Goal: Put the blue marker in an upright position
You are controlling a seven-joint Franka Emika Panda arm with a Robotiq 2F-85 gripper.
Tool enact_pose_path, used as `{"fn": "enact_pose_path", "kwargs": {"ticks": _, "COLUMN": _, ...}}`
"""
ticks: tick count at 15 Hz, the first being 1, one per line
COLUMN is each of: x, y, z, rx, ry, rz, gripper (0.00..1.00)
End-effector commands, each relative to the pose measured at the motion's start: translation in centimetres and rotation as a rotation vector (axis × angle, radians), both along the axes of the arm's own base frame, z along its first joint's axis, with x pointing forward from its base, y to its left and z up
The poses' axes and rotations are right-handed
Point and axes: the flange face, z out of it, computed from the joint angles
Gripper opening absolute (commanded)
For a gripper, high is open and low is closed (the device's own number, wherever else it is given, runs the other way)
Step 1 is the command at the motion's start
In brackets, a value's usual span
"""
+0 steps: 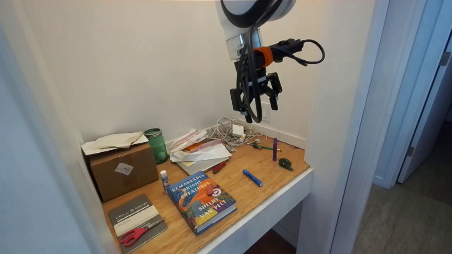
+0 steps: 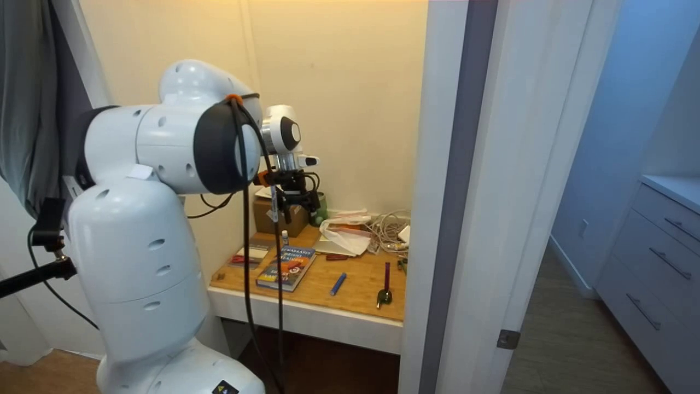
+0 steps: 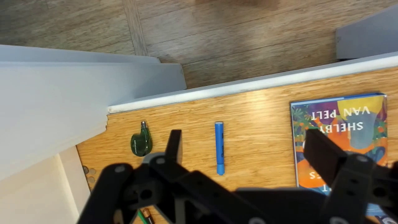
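The blue marker point(image 3: 219, 147) lies flat on the wood-topped table point(image 3: 255, 109), between the hardcover book point(image 1: 203, 201) and a dark green correction-tape dispenser point(image 3: 141, 143), touching neither; the uprighting is not yet done. The claw point(image 3: 243, 140) hangs well above, jaws spread wide, nothing in them. In the wrist view the marker shows between the jaws, its length running across the line they would close along: my guess, a pose suited to pinching the barrel by its sides. Standing it up would then need a tilt of the wrist or a hold near one end; a barrel like this may roll if nudged. A purple marker point(image 1: 274, 150) stands on end near the dispenser, which suggests the surface is level enough for the blue one to balance too. Other things serve as shelves: the book, cover up, bears what looks like a pink eraser point(image 1: 209, 189); a grey notebook point(image 1: 131, 211) carries red-handled scissors point(image 1: 141, 231); the cardboard box point(image 1: 120, 181) holds up loose papers point(image 1: 120, 141). Readable writing: REMARKABLY BRIGHT CREATURES and SHELBY VAN PELT on the book, the author's name upside down in the wrist view; CELL and GENE on the notebook, a small symbol between. Dark print on the marker's barrel, pale lettering on the dispenser and the box's white sticker point(image 1: 124, 168) all too small or blurred to make out; no brand to be had from them
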Motion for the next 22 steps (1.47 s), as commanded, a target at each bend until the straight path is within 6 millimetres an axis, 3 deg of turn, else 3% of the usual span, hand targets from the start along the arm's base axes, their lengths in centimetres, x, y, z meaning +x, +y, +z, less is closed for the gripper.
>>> {"fn": "enact_pose_path", "kwargs": {"ticks": 1, "x": 2.9, "y": 2.4, "z": -2.1, "rx": -0.095, "ry": 0.051, "rz": 0.061, "gripper": 1.0}}
{"fn": "enact_pose_path", "kwargs": {"ticks": 5, "x": 5.7, "y": 3.1, "z": -5.0, "rx": -0.202, "ry": 0.129, "rz": 0.109, "gripper": 1.0}}
{"fn": "enact_pose_path", "kwargs": {"ticks": 13, "x": 11.9, "y": 2.7, "z": -11.4, "rx": -0.101, "ry": 0.228, "rz": 0.268, "gripper": 1.0}}
{"fn": "enact_pose_path", "kwargs": {"ticks": 20, "x": 14.7, "y": 3.0, "z": -16.8, "rx": 0.007, "ry": 0.254, "rz": 0.435, "gripper": 1.0}}
{"fn": "enact_pose_path", "kwargs": {"ticks": 21, "x": 13.7, "y": 2.5, "z": -16.1, "rx": -0.046, "ry": 0.258, "rz": 0.397, "gripper": 1.0}}
{"fn": "enact_pose_path", "kwargs": {"ticks": 22, "x": 13.8, "y": 2.5, "z": -16.7, "rx": -0.044, "ry": 0.26, "rz": 0.401, "gripper": 1.0}}
